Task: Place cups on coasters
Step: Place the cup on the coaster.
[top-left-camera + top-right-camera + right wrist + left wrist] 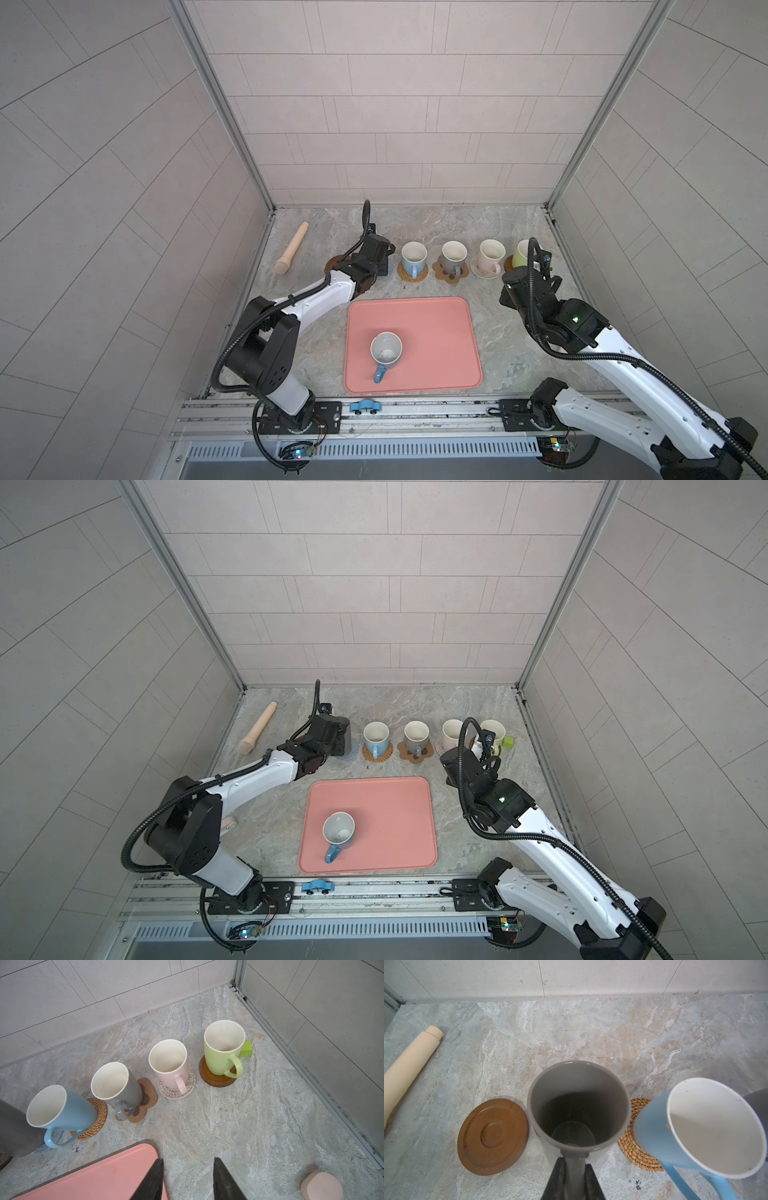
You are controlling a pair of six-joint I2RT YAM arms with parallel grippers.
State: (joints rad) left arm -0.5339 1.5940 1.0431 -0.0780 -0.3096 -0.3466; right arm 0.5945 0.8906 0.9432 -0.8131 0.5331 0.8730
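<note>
Count: 6 mugs, 6 coasters, 1 pink tray (436,332).

4 mugs are sitting on coasters in a row parallel to the worktop's (498,332) far edge:
- light blue mug (66,1109) on the rattan coaster (97,1118)
- grey mug (122,1088) on the paw-shaped cork coaster (147,1093)
- pink mug (170,1066) on the cream woven coaster (169,1094)
- green mug (222,1053) on a brown wooden disc (216,1081), nearest the right edge

The 5th, a pale grey mug with blue handle (386,351), is standing upright on the tray, near the worktop's near edge.

The 6th, the tall dark grey mug (578,1105), is standing upright at the left end of the row, between the rattan coaster and a second brown wooden disc (492,1136), which is sitting bare. A grey-blue coaster (347,757) is peeking out under this mug in a top view. Can't tell if the mug is touching down.

The left gripper (572,1165) is clamping that mug's handle, one finger on each side. The left arm is stretching out low from the near left corner, with the wrist tilting down toward that mug.

The right gripper (188,1167) is hanging with jaws apart and nothing between them, over bare worktop just off the tray's far right corner. The right arm is bending at the elbow, and its wrist is tilting down toward the row.

Extras, 1 each:
- wooden rolling pin (293,253), lying by the left edge
- green block (246,1049), to the right of the green mug
- small pink disc (321,1186), by the right edge
- blue toy car (365,406), on the rail in front of the near edge
</note>
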